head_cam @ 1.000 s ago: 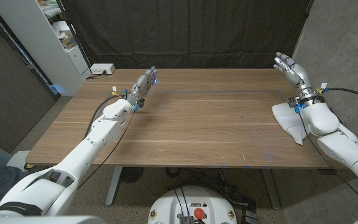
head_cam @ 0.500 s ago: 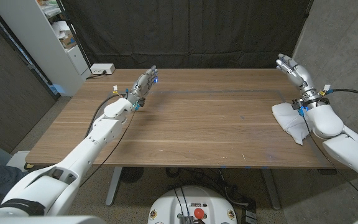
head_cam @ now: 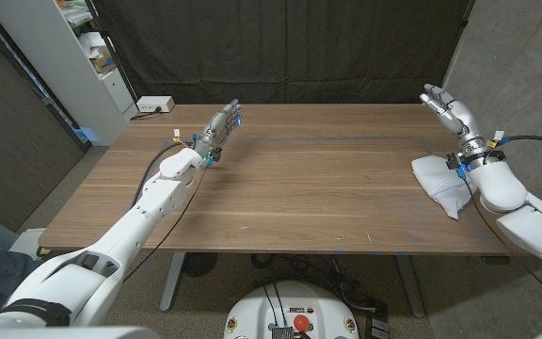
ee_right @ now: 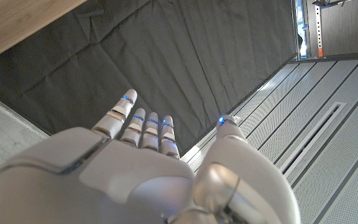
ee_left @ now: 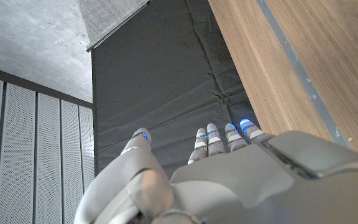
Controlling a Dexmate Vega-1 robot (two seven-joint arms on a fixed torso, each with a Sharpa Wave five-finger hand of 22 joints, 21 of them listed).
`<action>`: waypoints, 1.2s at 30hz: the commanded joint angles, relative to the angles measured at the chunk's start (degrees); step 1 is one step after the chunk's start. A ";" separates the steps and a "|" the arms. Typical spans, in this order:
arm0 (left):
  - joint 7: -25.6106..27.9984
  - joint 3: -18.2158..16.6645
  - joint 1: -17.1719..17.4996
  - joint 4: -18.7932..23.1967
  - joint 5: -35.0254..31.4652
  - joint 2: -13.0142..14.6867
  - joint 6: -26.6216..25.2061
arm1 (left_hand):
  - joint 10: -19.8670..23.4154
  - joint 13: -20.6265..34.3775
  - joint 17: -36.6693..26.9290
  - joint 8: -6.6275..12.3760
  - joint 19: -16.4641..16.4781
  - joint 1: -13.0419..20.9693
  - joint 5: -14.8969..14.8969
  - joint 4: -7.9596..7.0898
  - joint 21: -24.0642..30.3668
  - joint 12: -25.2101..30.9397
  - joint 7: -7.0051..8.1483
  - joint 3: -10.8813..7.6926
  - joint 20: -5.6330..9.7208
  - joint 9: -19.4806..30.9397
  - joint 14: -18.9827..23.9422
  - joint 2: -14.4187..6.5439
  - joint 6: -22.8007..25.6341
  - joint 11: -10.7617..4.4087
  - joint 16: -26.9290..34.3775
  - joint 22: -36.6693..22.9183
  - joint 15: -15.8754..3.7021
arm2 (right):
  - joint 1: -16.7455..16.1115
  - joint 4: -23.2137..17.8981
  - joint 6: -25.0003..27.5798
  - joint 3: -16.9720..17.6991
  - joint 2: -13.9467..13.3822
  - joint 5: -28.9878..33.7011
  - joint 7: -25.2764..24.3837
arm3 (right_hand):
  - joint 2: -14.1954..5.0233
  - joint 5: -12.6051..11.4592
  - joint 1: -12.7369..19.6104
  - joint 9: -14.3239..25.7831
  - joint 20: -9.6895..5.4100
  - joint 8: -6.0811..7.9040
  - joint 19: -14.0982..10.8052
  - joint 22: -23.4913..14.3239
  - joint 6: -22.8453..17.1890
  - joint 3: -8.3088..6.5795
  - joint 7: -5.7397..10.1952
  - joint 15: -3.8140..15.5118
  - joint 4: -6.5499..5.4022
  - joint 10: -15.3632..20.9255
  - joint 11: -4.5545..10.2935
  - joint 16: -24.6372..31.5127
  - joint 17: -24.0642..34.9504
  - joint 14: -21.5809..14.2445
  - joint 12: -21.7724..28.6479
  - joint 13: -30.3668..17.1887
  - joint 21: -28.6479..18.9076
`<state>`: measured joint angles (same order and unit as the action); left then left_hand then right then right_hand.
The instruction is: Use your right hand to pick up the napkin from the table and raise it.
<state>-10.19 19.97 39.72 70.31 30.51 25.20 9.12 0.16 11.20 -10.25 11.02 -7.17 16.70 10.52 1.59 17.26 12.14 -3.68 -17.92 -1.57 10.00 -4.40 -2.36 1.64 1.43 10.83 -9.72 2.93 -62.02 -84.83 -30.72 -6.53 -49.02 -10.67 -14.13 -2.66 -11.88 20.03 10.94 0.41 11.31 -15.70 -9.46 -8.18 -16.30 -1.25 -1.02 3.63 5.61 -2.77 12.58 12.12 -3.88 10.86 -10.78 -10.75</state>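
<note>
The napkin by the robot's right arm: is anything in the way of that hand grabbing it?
Nothing visible blocks it. The napkin lies on the table beside the right forearm, while the right hand is open, held past it toward the table's far edge.

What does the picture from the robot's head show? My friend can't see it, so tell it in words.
A white napkin lies crumpled near the right edge of a wooden table, under the robot's right forearm. The right hand is open beyond it, holding nothing. The left hand, also open, stands over the table's far left part.
</note>
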 commanded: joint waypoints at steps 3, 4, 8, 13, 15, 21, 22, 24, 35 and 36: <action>-0.26 0.27 0.05 -0.51 -0.27 -0.77 1.01 | 0.05 0.17 -0.19 -0.20 0.15 0.14 -0.11 0.29 -0.52 0.21 -0.21 0.03 -0.07 0.29 -0.11 -0.44 0.33 0.00 0.02 -0.33 0.18 | -3.66 -1.36 0.33 2.98 -1.88 3.12 -2.22 | -0.56 0.10 0.34 0.06 0.18 0.11 0.49 -0.26 -0.06 -0.09 -0.24 -0.02 0.55 0.09 0.06 -0.26 0.22 0.26 0.29 -0.16 0.11; -0.27 0.29 0.02 -0.59 -0.25 -0.86 1.05 | -0.01 0.17 -0.19 -0.22 0.17 0.12 -0.11 0.31 -0.56 0.19 -0.26 0.04 -0.16 0.29 -0.11 -0.44 0.30 -0.02 0.02 -0.34 0.27 | -3.85 -1.42 0.37 3.12 -2.03 3.56 -2.45 | -0.56 0.11 0.33 0.06 0.14 0.11 0.52 -0.26 -0.07 -0.07 -0.23 -0.10 0.55 0.09 0.07 -0.29 0.22 0.34 0.29 -0.16 0.11; -0.71 0.40 -0.18 -0.96 -0.13 -1.21 1.46 | -0.03 0.17 -0.20 -0.20 0.21 0.09 -0.12 0.34 -0.67 0.18 -0.19 0.06 -0.07 0.29 -0.11 -0.45 0.36 -0.09 0.02 -0.34 0.15 | -4.43 -1.44 0.27 3.61 -2.29 3.60 -2.39 | -0.65 0.11 0.52 0.06 0.12 0.08 0.68 -0.26 -0.01 -0.14 -0.26 -0.10 0.69 -0.08 0.01 -0.33 0.18 0.38 0.23 -0.17 0.15; -0.58 0.43 -0.30 -0.62 -0.40 -1.02 1.52 | -0.03 0.17 -0.20 -0.22 0.28 0.06 -0.12 0.40 -0.85 0.17 -0.19 0.08 -0.04 0.29 -0.11 -0.48 0.33 -0.17 0.02 -0.35 0.19 | -5.18 -1.78 0.71 4.28 -2.56 4.19 -2.84 | -0.79 0.08 1.03 0.07 0.06 0.06 1.12 -0.25 0.03 -0.34 -0.26 -0.16 1.04 -0.13 -0.12 -0.44 0.07 0.49 0.23 -0.18 0.27; -0.48 0.39 -0.32 -0.58 -0.45 -1.00 1.62 | -0.02 0.17 -0.20 -0.24 0.30 0.04 -0.12 0.43 -0.92 0.18 -0.26 0.09 -0.11 0.29 -0.11 -0.49 0.28 -0.08 0.02 -0.35 0.27 | -5.46 -2.02 0.94 4.52 -2.70 4.89 -3.27 | -0.74 0.08 1.15 0.07 0.15 0.05 1.39 -0.25 0.04 -0.34 -0.25 -0.26 1.16 -0.15 -0.13 -0.51 0.03 0.62 0.23 -0.18 0.35; -0.92 0.57 -0.65 -1.07 -0.44 -1.02 1.51 | -0.02 0.17 -0.20 -0.22 0.35 0.01 -0.13 0.49 -1.08 0.18 -0.10 0.11 -0.03 0.29 -0.13 -0.49 0.35 0.06 0.01 -0.35 0.15 | -5.78 -2.22 1.23 4.83 -2.90 7.12 -4.50 | -0.80 0.11 1.23 0.07 0.12 0.03 1.72 -0.24 0.09 -0.33 -0.22 -0.23 1.24 -0.18 -0.11 -0.52 0.03 0.65 0.23 -0.19 0.41; -1.23 0.62 -0.79 -1.42 -0.40 -1.11 1.72 | 0.03 0.17 -0.20 -0.22 0.34 0.00 -0.13 0.50 -1.12 0.19 -0.05 0.12 -0.04 0.29 -0.12 -0.49 0.36 0.04 0.01 -0.35 0.17 | -5.82 -2.26 1.24 4.87 -2.93 7.79 -4.90 | -0.83 0.11 1.28 0.07 0.13 0.03 1.84 -0.24 0.10 -0.33 -0.20 -0.28 1.29 -0.23 -0.12 -0.61 0.02 0.89 0.22 -0.19 0.43; -1.27 0.58 -0.86 -1.72 -0.26 -1.36 1.85 | -0.01 0.17 -0.20 -0.22 0.33 0.00 -0.13 0.52 -1.17 0.18 -0.02 0.13 -0.05 0.29 -0.11 -0.49 0.36 -0.01 0.02 -0.35 0.13 | -6.08 -2.70 1.84 5.03 -3.05 8.54 -5.36 | -0.88 0.11 1.30 0.07 0.14 0.03 1.97 -0.24 0.08 -0.34 -0.21 -0.26 1.30 -0.25 -0.11 -0.64 0.03 0.98 0.22 -0.19 0.46; -1.69 0.44 -1.05 -2.26 -0.07 -1.55 2.19 | -0.12 0.17 -0.20 -0.28 0.41 -0.07 -0.13 0.63 -1.53 0.14 -0.15 0.15 -0.18 0.29 -0.17 -0.58 0.21 0.02 -0.01 -0.37 0.32 | -7.16 -3.78 3.20 5.44 -4.04 13.07 -7.48 | -1.00 0.14 1.45 0.08 0.13 0.05 2.27 -0.23 0.02 -0.35 -0.12 -0.25 1.43 -0.27 -0.05 -0.72 0.01 1.24 0.24 -0.20 0.45; -1.60 0.54 -1.06 -2.24 -0.29 -1.52 2.24 | -0.15 0.17 -0.20 -0.27 0.42 -0.08 -0.13 0.65 -1.59 0.12 -0.10 0.15 -0.13 0.29 -0.16 -0.59 0.22 -0.04 -0.01 -0.37 0.26 | -7.23 -3.78 3.13 5.44 -4.19 13.73 -7.77 | -0.99 0.14 1.48 0.08 0.15 0.04 2.28 -0.23 0.04 -0.34 -0.11 -0.25 1.47 -0.26 -0.08 -0.73 0.01 1.26 0.25 -0.20 0.44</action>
<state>-11.30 20.46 38.96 68.69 30.17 23.90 10.89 0.16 11.21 -10.25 10.80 -6.98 16.70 10.51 1.83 15.85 12.14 -3.68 -17.69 -1.76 10.00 -4.40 -2.35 1.64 1.42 10.83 -10.02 2.93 -68.00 -87.53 -28.57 -1.70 -52.19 -1.30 -19.68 -3.56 -11.88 20.93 10.94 0.71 11.31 -13.54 -9.46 -8.18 -16.54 -1.24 -1.32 4.82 5.61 -2.77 12.08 11.98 -2.95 10.86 -10.78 -10.38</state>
